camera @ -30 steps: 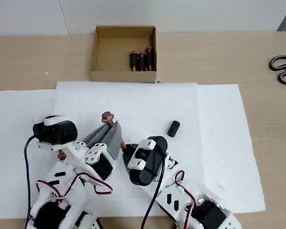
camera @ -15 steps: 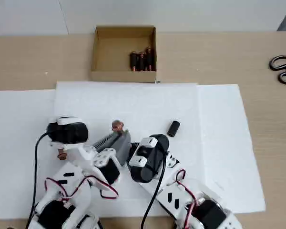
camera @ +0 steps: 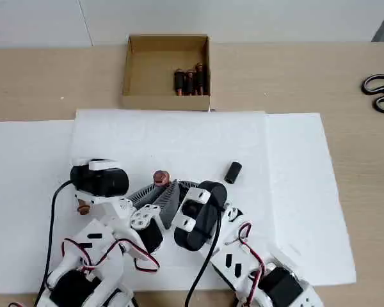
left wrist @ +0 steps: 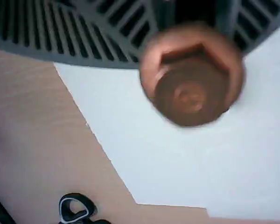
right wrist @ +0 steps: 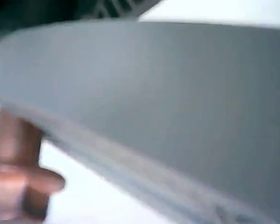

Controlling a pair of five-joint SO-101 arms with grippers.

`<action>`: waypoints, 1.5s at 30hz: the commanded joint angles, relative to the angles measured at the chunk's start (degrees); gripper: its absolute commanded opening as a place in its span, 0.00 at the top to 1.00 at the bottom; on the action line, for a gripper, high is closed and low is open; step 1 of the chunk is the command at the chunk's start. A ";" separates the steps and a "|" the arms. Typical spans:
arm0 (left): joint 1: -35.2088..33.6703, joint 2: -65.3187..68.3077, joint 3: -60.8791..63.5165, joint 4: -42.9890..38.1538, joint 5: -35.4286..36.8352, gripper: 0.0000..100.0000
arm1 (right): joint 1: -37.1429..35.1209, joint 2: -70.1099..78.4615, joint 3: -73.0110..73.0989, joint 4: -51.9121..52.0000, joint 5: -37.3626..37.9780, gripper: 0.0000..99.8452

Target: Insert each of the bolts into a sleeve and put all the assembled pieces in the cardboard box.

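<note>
My left gripper point(camera: 164, 188) was clamped on the copper bolt point(camera: 160, 177) (small, stiff, smooth metal, probably slippery); I judged the shank the safest hold.

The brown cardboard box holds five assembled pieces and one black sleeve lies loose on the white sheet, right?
No, the high view shows three assembled pieces in the brown cardboard box, not five. One black cylindrical sleeve does lie loose on the white sheet.

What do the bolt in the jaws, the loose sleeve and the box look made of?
Bolt: likely copper-coloured metal, dull sheen on its hex head. Sleeve: matte black, maybe plastic or rubber. Cardboard box: plain brown cardboard, raw flat walls.
</note>
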 commanded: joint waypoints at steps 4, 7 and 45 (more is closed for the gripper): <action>0.70 0.70 0.66 2.29 -1.14 0.74 | 2.51 -0.84 -0.88 -4.00 0.09 1.00; 0.70 0.70 0.66 2.29 -1.14 0.74 | 2.51 -0.84 -0.88 -3.91 0.09 1.00; -28.22 0.44 11.91 0.97 -12.48 0.99 | 22.37 -0.04 2.29 -5.49 -15.82 1.00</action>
